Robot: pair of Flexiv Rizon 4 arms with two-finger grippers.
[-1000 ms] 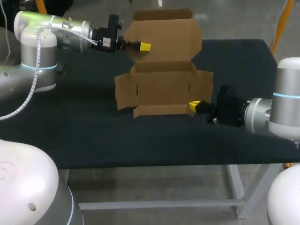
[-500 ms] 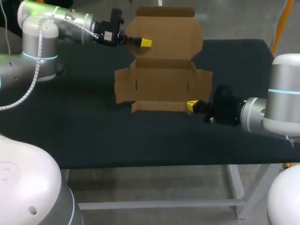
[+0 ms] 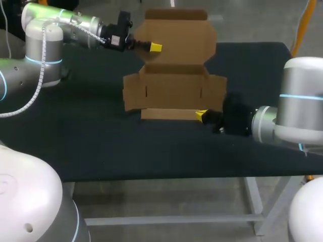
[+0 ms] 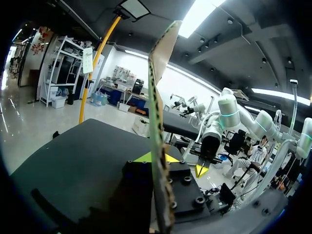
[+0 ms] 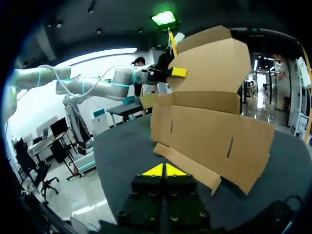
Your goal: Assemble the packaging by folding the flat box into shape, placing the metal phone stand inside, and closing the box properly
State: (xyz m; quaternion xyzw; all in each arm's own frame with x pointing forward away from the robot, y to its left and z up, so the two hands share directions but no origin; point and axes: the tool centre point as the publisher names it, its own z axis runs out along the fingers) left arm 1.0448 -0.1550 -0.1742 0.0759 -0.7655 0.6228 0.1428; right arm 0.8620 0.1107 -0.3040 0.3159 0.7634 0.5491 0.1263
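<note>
Head view shows the left gripper pinching the raised lid of the box. The box sits partly folded in the middle of the table. The right gripper, fingers pressed together, is just beside its front flap.

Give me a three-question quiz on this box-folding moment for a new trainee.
1. True or false: the left gripper is shut on the raised lid of the box.
2. Where is the right gripper? A) at the front flap, near its right end; B) on top of the lid; C) past the left edge of the table.
3. Short answer: is a phone stand inside the box?

Key: 1 true. 2 A. 3 no, none shows in any view.
</note>
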